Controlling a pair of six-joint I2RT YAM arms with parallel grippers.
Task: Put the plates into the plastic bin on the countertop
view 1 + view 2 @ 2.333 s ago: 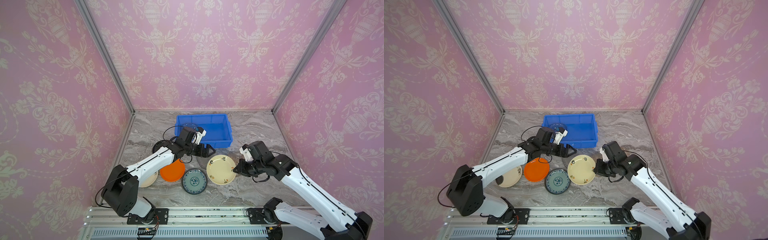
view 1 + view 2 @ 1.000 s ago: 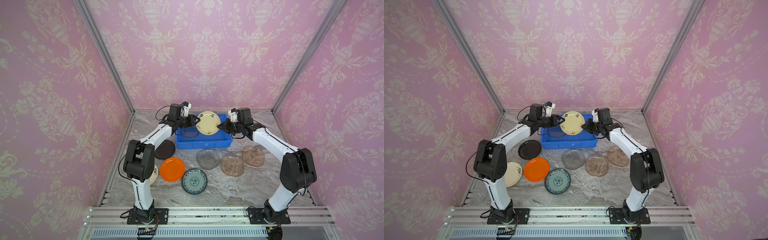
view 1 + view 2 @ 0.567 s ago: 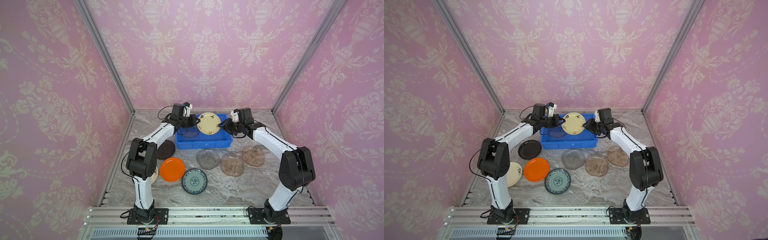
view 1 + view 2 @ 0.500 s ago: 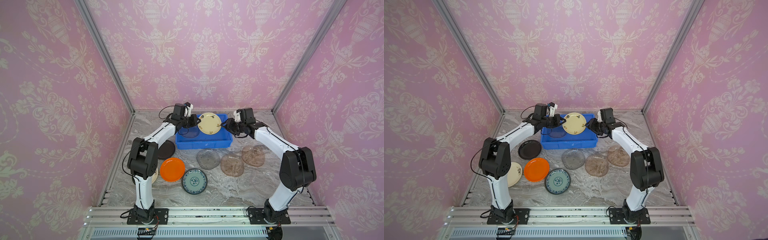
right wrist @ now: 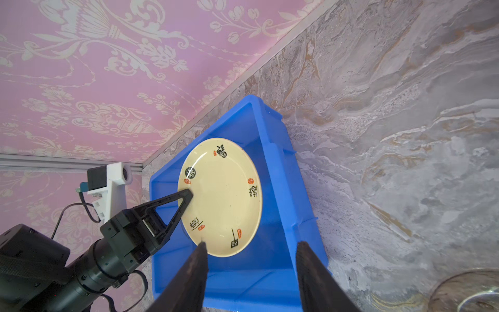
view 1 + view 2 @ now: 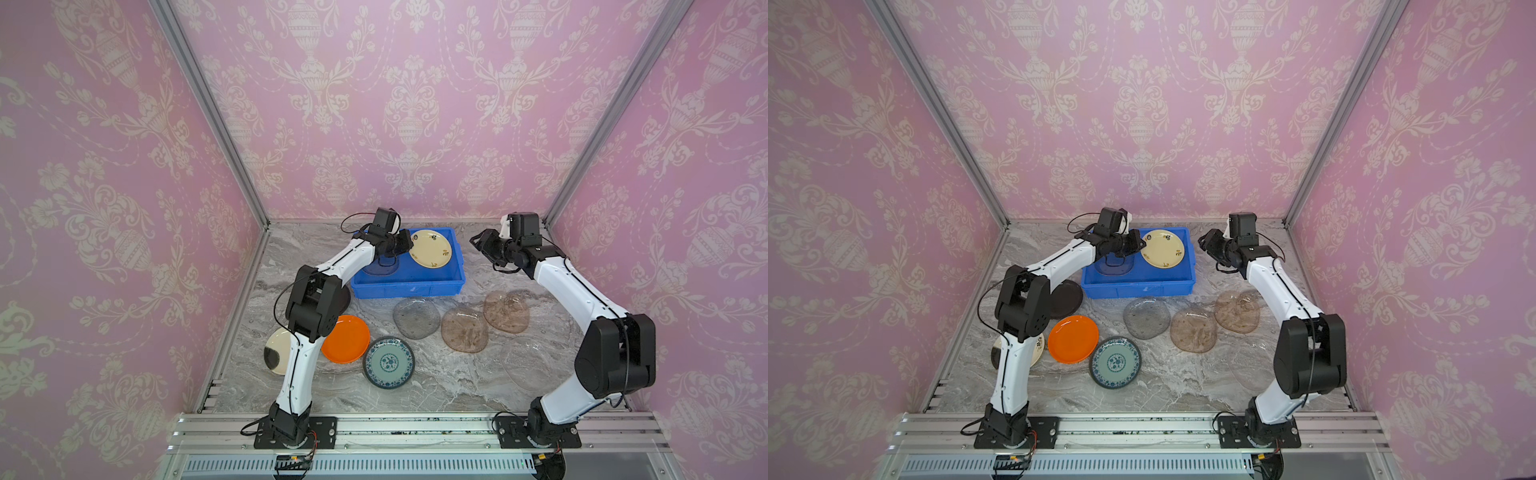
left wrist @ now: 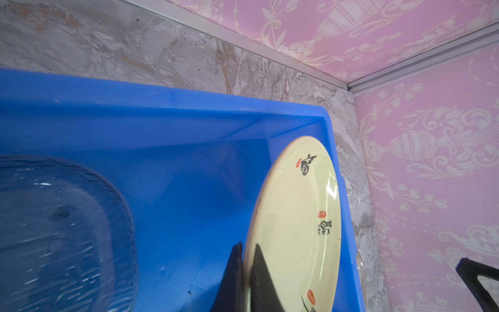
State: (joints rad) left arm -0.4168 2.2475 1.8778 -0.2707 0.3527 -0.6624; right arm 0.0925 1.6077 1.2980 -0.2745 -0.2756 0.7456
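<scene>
A cream plate [image 6: 432, 249] [image 6: 1163, 249] with black and red marks hangs tilted over the right half of the blue plastic bin [image 6: 407, 289] [image 6: 1138, 286]. My left gripper [image 6: 409, 248] [image 7: 247, 248] is shut on the plate's [image 7: 297, 221] left rim. My right gripper [image 6: 478, 243] [image 5: 251, 243] stands open to the right of the bin [image 5: 283, 189], clear of the plate [image 5: 224, 197]. A clear glass plate [image 6: 380, 266] [image 7: 59, 229] lies in the bin's left half, partly under my left arm.
On the countertop [image 6: 457, 386] in front of the bin lie an orange plate [image 6: 345, 338], a teal floral plate [image 6: 388, 362], a cream plate [image 6: 275, 356], a black plate [image 6: 1065, 299], a grey glass plate [image 6: 416, 318], two brownish ones [image 6: 464, 331] [image 6: 506, 311] and a clear one [image 6: 528, 365].
My right gripper has opened, let go of the cream plate and drawn back to the right. My left gripper has shut on the plate's rim and now holds it alone.
</scene>
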